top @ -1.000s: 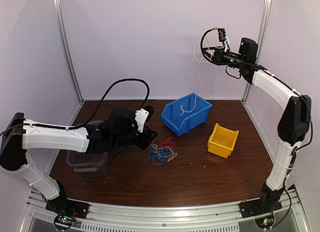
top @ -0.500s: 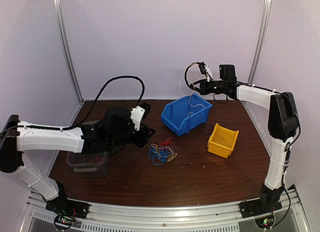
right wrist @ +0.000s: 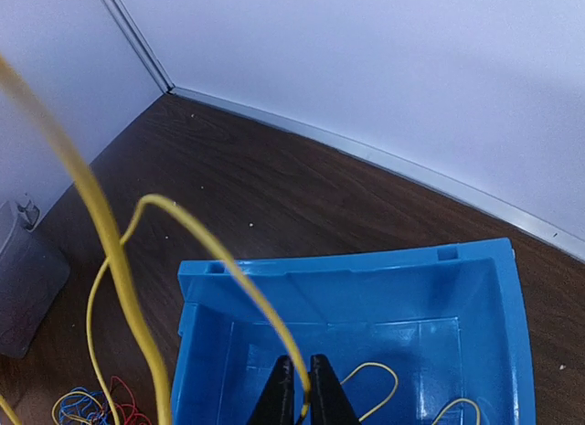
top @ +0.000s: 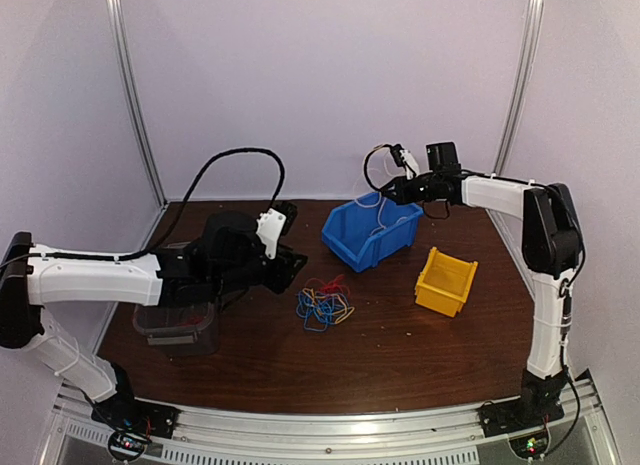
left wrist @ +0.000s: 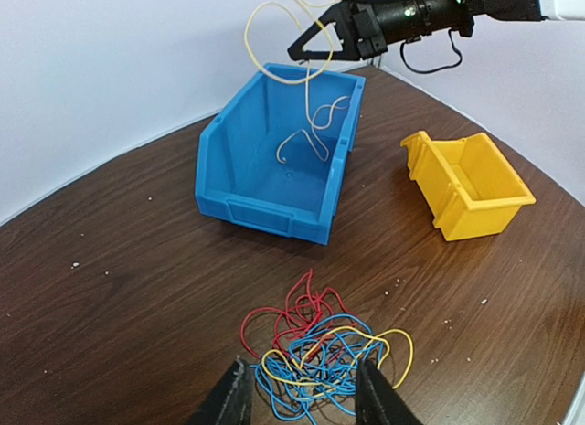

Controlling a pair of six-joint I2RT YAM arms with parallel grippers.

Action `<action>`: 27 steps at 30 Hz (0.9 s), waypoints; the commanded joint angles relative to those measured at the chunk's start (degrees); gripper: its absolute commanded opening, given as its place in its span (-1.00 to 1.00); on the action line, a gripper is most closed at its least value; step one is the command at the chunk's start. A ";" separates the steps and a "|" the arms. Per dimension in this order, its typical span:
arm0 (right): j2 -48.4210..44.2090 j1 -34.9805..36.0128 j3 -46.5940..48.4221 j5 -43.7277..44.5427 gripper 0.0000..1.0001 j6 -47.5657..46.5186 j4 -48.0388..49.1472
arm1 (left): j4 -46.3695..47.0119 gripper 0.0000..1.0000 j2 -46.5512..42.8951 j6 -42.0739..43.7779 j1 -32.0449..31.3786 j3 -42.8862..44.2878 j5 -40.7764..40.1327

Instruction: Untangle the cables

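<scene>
A tangle of red, blue and yellow cables [top: 325, 305] lies on the brown table in front of the blue bin [top: 350, 240]. In the left wrist view the tangle [left wrist: 320, 352] sits just ahead of my open left gripper [left wrist: 302, 388], one finger at each side of its near edge. My left gripper [top: 293, 265] hovers left of the tangle. My right gripper [top: 388, 193] hovers over the blue bin [right wrist: 347, 274]. It [right wrist: 299, 363] is starting to let go of a yellow cable [right wrist: 228, 270], which loops upward while its end hangs into the bin [left wrist: 315, 137].
A yellow bin [top: 445, 282] stands right of the tangle. A dark clear container [top: 175, 325] sits under my left arm at the left. White walls and metal posts close the back and the sides.
My right arm has come down from high up to just above the blue bin, carrying the yellow cable with it. My left gripper has barely moved.
</scene>
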 commanded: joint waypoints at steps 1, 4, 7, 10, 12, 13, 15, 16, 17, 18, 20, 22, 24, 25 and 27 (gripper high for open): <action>0.04 1.17 1.67 3.90 -0.71 -1.12 -3.30 | 0.19 -0.21 -1.75 -0.77 -0.33 0.20 -0.56; -1.17 1.13 1.41 3.25 -0.36 -2.12 -4.98 | 0.59 -0.20 -2.21 -1.12 -0.29 -0.34 -0.70; -3.60 1.11 0.79 4.84 -0.08 -3.89 -5.55 | 0.14 -0.12 -1.81 -0.73 -0.33 0.26 -1.20; -5.29 1.13 1.05 4.97 0.10 -3.97 -7.17 | -0.48 -0.11 -1.27 -0.68 -0.33 1.32 -1.45; -5.66 1.11 1.62 5.04 0.11 -3.94 -8.96 | 0.48 -0.10 -1.00 -0.59 -0.33 1.00 -1.59; -6.26 1.15 1.29 4.72 0.12 -3.97 -9.26 | 0.89 -0.10 -0.76 -0.62 -0.33 0.98 -1.69; -8.28 1.12 -0.83 3.59 0.12 -4.25 -8.41 | 0.56 -0.10 -0.30 -0.76 -0.31 1.41 -1.65; -9.39 1.11 -1.57 3.68 0.12 -4.49 -8.46 | 0.35 -0.10 -0.17 -0.80 -0.33 1.53 -1.63; -10.36 1.13 -1.88 4.44 0.12 -4.93 -9.31 | 0.20 -0.10 -0.15 -0.81 -0.33 1.54 -1.61; -11.12 1.08 -1.48 6.15 0.16 -5.59 -11.62 | -0.04 -0.10 -0.19 -0.69 -0.29 1.62 -1.69; -11.41 1.06 1.20 10.28 0.19 -8.34 -18.17 | -1.05 -0.10 -0.31 -0.33 -0.31 2.14 -1.97; -9.83 1.30 5.21 15.10 0.17 -13.34 -24.64 | -1.93 -0.10 -0.32 -0.24 -0.33 2.64 -2.23; -7.62 1.26 9.35 19.75 0.15 -17.92 -30.34 | -1.32 -0.08 -0.24 -0.15 -0.31 2.69 -2.06; -6.90 1.09 10.46 20.41 0.15 -19.54 -32.57 | -0.71 -0.07 0.15 -0.10 -0.33 2.67 -2.11; -7.28 0.81 9.80 18.10 0.12 -20.76 -34.87 | 0.14 -0.05 1.19 0.00 -0.33 3.09 -2.45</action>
